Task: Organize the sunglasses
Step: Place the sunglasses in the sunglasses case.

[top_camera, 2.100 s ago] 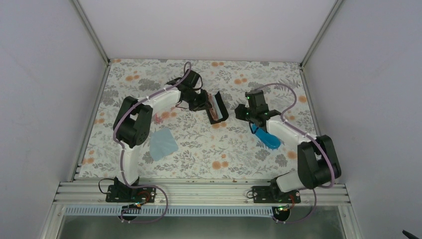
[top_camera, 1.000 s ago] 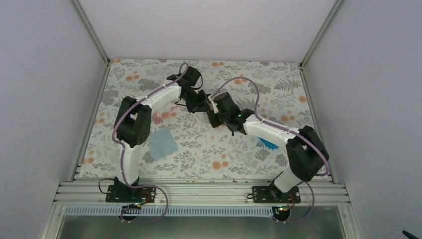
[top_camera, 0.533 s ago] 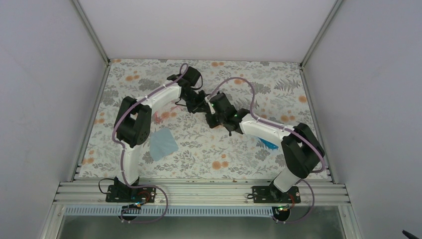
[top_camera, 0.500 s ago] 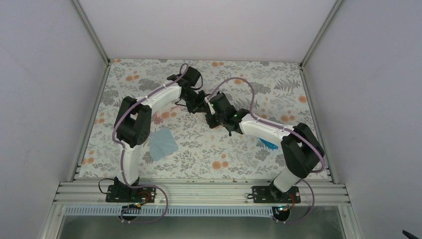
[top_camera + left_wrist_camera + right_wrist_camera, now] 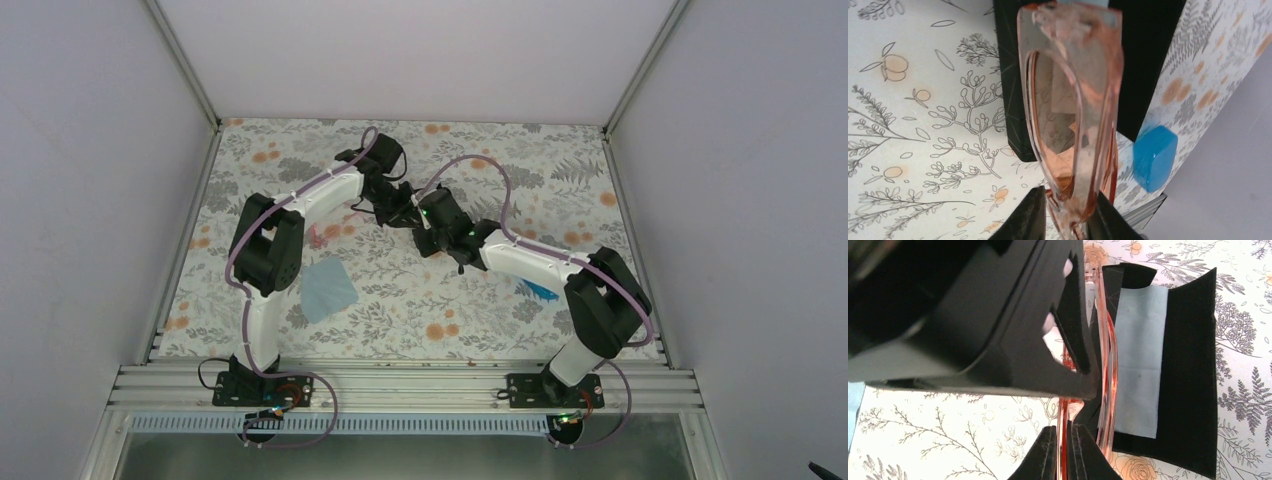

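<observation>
Both arms are meeting near the middle of the bench, with open floral surface lying toward the back wall and the right-hand edge. The left claw is gripping one end of the sunglasses, and the right claw is clenching a thin pink part of the frame. The sunglasses are being held over a black pouch, standing on edge, their long axis running straight away from each wrist camera. A blue case is lying by the right forearm, and a light blue cloth is sitting near the left arm.
</observation>
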{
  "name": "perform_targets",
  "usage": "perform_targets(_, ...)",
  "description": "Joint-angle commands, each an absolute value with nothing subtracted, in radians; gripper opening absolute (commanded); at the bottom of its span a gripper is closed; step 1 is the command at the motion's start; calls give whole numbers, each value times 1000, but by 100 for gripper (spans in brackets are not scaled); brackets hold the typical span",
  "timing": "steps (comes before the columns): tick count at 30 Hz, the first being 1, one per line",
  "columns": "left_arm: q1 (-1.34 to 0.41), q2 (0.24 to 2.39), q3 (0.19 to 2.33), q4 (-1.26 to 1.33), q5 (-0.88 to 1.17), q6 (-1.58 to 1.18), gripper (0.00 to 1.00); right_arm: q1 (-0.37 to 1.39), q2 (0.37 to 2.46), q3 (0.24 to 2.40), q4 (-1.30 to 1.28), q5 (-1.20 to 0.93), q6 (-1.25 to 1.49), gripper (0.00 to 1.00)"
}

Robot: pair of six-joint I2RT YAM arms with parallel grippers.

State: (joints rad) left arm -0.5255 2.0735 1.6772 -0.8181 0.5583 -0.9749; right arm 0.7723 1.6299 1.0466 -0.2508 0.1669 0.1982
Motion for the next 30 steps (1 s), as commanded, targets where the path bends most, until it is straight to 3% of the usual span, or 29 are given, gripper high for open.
perform_targets(1, -527, 2074, 1695, -831, 605, -936, 27, 772, 1596, 1037, -204, 219, 245, 4)
perform_targets(5, -514, 2059, 1715, -851, 608, -882, 43, 756, 1582, 1021, -193, 208, 264, 4)
perform_targets(11, -466, 1970, 1657, -787, 581, -845, 50, 709, 1573, 991, -159, 128, 309, 4)
perform_targets(15, -437, 1824, 1500, -601, 502, -792, 52, 659, 1586, 976, -134, 81, 378, 4)
perform_targets(20, -436, 1565, 1160, -214, 366, -788, 68, 586, 1625, 964, -61, -58, 434, 4)
perform_targets(23, -438, 1509, 1051, -84, 345, -779, 69, 565, 1651, 974, -24, -118, 421, 4)
perform_targets(30, -437, 1526, 999, -76, 356, -734, 66, 535, 1733, 1024, 0, -172, 396, 4)
